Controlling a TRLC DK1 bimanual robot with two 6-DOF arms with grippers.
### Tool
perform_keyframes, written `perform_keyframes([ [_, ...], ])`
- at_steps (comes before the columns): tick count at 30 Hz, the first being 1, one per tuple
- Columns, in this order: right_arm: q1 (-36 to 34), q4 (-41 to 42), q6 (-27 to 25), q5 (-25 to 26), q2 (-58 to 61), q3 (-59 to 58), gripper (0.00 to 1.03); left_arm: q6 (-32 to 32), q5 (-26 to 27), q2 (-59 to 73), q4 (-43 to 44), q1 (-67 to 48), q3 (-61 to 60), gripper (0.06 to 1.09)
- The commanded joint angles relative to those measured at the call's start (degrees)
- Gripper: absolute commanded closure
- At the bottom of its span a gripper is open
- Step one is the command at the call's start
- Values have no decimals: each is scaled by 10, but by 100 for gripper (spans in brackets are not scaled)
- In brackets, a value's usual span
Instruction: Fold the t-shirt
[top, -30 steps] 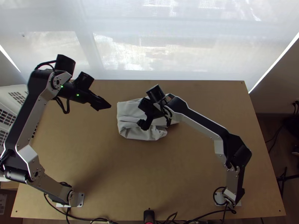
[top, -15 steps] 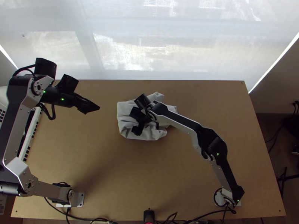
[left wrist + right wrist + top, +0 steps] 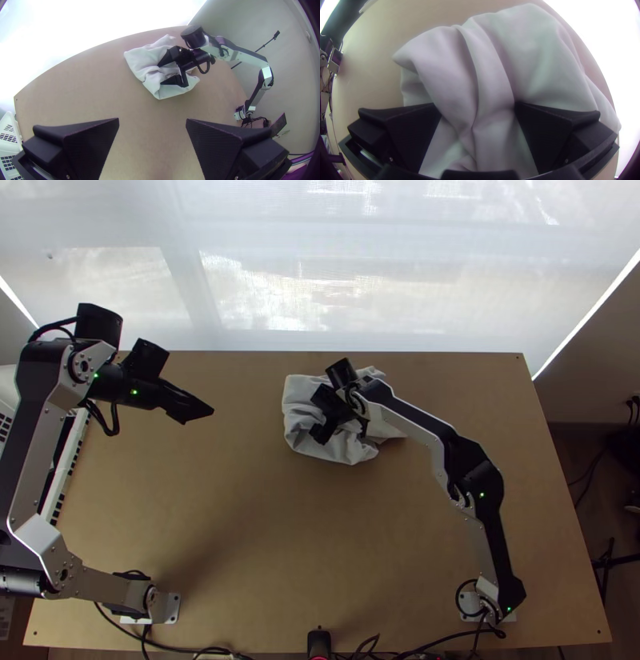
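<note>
Our right pincer (image 3: 476, 106) straddled a ridge (image 3: 490, 76) of the bunched t-shirt (image 3: 344, 450) far across the worktop (image 3: 264, 540), fingers spread, as our left pincer (image 3: 152, 121) gaped well apart. We judged one layer (never the whole ridge) needed a shallow pinch, then a slow outward draw.

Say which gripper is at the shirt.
The right gripper, its open fingers astride folds of the bunched shirt; the left gripper hangs open, away from it.

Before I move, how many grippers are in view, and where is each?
2. The left gripper is open above the table, on its left side; the right gripper is open at the bunched t-shirt, with folds of cloth between its fingers.
</note>
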Motion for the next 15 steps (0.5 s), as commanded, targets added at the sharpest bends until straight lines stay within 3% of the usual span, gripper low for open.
perform_keyframes([
  [1, -74, -3, -3, 1, -29, -40, 5, 2, 0, 3, 0, 0, 7, 11],
  [15, -268, 11, -28, 1, -67, -92, 5, 1, -1, -11, -19, 5, 35, 11],
])
